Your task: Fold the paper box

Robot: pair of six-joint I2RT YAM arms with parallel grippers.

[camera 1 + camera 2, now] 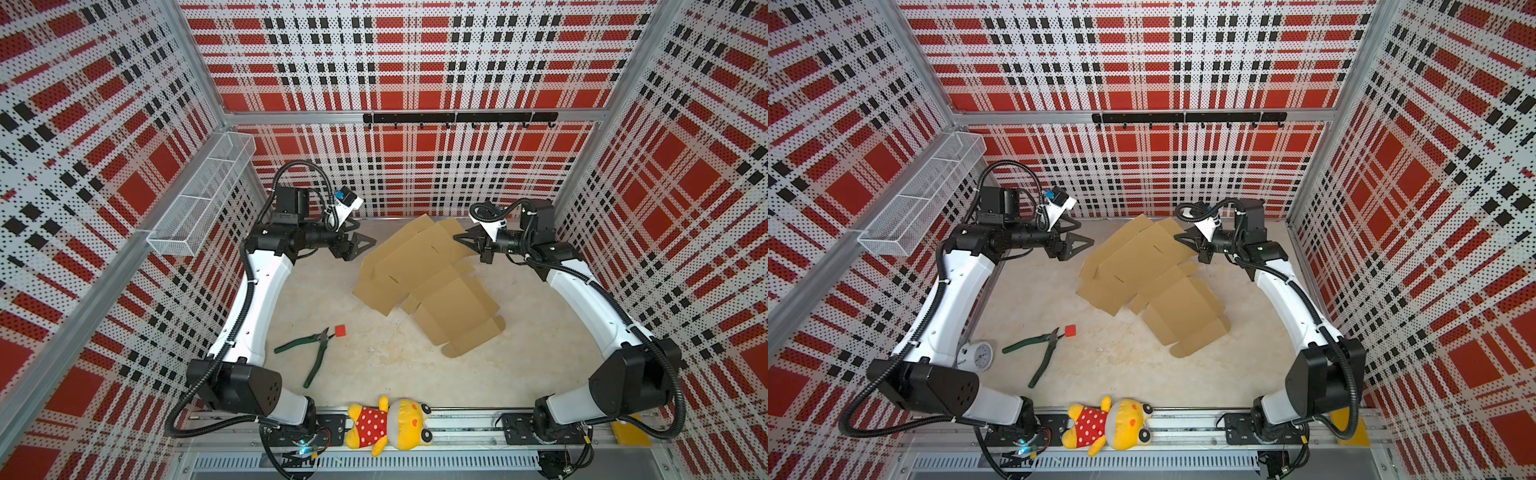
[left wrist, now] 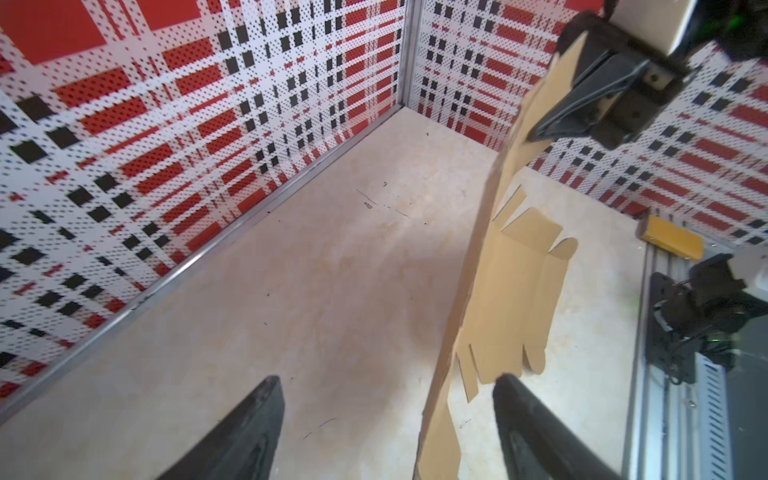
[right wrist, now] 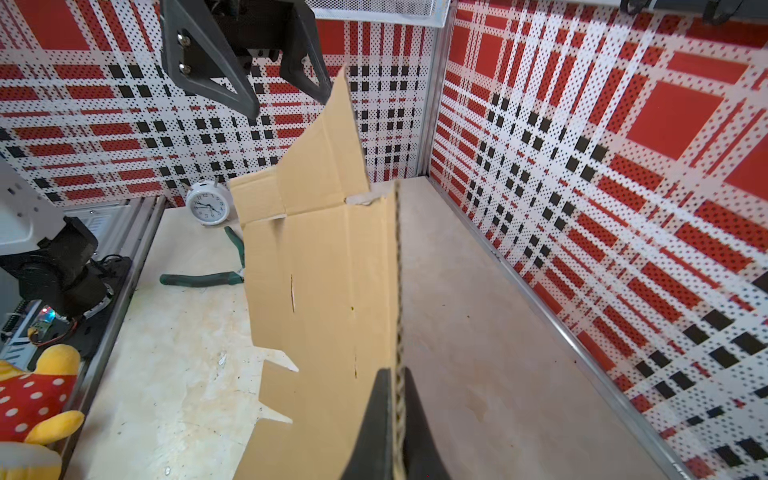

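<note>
The paper box (image 1: 424, 274) is a flat brown die-cut cardboard sheet with flaps and slits. Its near part lies on the table and its far part is tilted up, in both top views (image 1: 1142, 270). My right gripper (image 1: 462, 240) is shut on the sheet's far right edge; in the right wrist view its fingers (image 3: 380, 411) pinch the corrugated edge (image 3: 332, 270). My left gripper (image 1: 365, 233) stands open at the sheet's far left. In the left wrist view the raised cardboard edge (image 2: 440, 415) runs between its spread fingers (image 2: 257, 419), touching neither.
Green pliers (image 1: 316, 349) and a small red block (image 1: 340, 330) lie front left. A white alarm clock (image 1: 976, 355) stands by the left arm. A yellow plush toy (image 1: 390, 428) lies on the front rail. A wire basket (image 1: 199, 199) hangs on the left wall, a hook rail (image 1: 457, 117) on the back wall.
</note>
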